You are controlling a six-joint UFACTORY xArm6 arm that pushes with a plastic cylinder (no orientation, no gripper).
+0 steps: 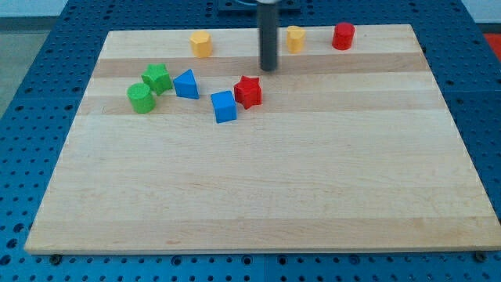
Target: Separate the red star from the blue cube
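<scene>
The red star (248,92) lies on the wooden board (258,188) a little left of centre in the upper part. The blue cube (224,106) sits just to its lower left, touching or nearly touching it. My tip (269,69) stands above and slightly right of the red star, a short gap away from it, touching no block.
A blue triangular block (186,84) lies left of the cube. A green star (157,78) and a green cylinder (141,98) sit further left. Along the top edge are a yellow block (201,44), a second yellow block (295,38) and a red cylinder (343,36).
</scene>
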